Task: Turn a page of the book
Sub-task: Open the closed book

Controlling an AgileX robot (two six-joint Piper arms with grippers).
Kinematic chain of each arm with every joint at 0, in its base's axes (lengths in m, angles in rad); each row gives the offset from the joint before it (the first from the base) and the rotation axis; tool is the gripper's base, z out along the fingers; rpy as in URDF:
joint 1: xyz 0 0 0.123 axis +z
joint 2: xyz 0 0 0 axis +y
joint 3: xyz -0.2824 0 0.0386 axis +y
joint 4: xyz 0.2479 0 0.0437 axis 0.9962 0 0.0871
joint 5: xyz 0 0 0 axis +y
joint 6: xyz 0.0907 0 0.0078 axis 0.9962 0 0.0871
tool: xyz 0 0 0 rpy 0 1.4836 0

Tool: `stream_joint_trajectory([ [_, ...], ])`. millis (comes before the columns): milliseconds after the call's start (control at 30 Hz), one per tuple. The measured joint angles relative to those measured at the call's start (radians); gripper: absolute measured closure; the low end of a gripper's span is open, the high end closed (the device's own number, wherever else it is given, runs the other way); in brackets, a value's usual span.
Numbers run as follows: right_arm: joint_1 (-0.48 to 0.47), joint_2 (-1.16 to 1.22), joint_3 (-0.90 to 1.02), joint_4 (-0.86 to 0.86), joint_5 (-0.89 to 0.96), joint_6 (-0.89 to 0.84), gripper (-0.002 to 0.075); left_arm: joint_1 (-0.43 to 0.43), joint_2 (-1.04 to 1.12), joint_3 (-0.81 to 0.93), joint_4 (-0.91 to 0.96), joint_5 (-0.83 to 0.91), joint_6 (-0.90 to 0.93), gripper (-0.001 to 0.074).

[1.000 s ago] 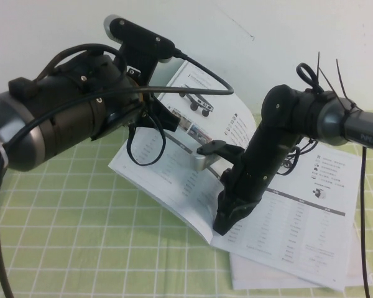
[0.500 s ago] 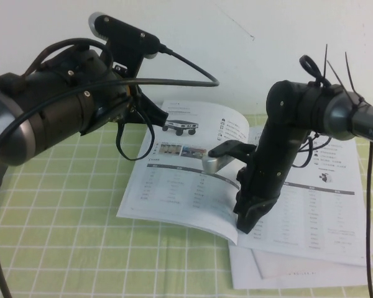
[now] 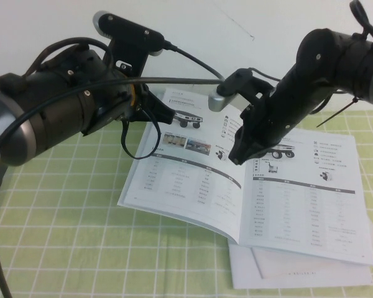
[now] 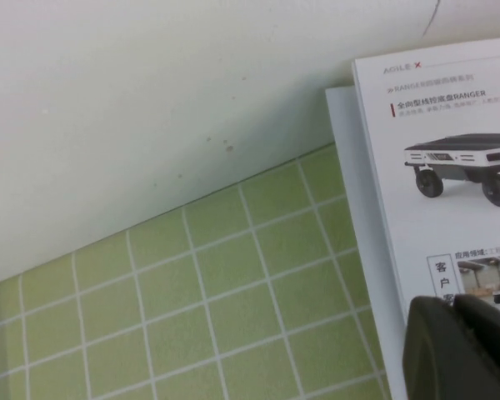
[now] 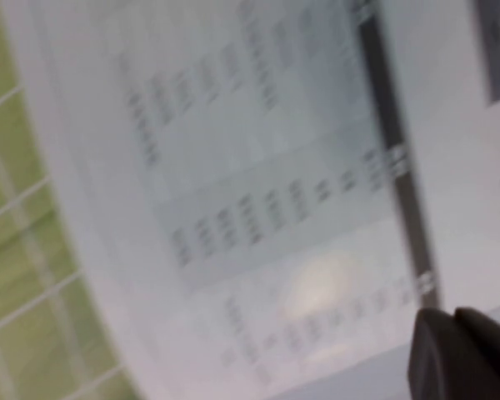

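Note:
The book lies open on the green grid mat with its left leaf propped against the wall, showing wheeled-robot pictures and tables on both pages. Its robot photo and red-marked title are in view, so I can tell that the left leaf is a page. My left gripper is shut and empty, hovering over the left leaf's far corner. In the left wrist view it sits above the printed page. My right gripper is shut and empty, raised above the spine. The right wrist view shows it over a blurred table page.
Plain white sheets stick out from under the book's near right corner. The green grid mat stretches to the left and front. A white wall stands just behind the book.
The left leaf went from standing up to leaning lower against the wall. My right gripper lifted off the page near the spine and moved up and back. My left gripper barely moved in the last half second.

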State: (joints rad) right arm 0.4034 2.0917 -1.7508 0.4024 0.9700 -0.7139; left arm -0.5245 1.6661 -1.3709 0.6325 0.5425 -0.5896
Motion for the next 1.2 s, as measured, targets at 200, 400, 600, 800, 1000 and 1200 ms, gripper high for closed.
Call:
stream_joint_trajectory([
  [200,0.0,0.096,-0.002,0.0,-0.266,-0.002,0.0729,0.0,0.0,0.0,-0.002,0.001,0.006,0.0738],
  [400,0.0,0.189,-0.002,0.013,-0.344,-0.002,0.0729,0.0,0.0,0.0,-0.005,0.012,0.029,0.0738],
  [600,-0.004,0.223,-0.017,0.072,-0.296,-0.009,0.0729,0.0,0.0,0.0,-0.007,0.012,0.031,0.0738],
  [800,-0.004,0.224,-0.023,0.138,-0.137,-0.013,0.0729,0.0,0.0,0.0,-0.007,0.012,0.034,0.0738],
  [1000,0.006,0.228,-0.01,0.213,-0.048,-0.032,0.0729,0.0,0.0,0.0,-0.01,0.012,0.034,0.0738],
  [1200,0.022,0.219,0.001,0.252,-0.033,-0.073,0.0729,0.0,0.0,0.0,-0.013,0.016,0.034,0.0738],
])
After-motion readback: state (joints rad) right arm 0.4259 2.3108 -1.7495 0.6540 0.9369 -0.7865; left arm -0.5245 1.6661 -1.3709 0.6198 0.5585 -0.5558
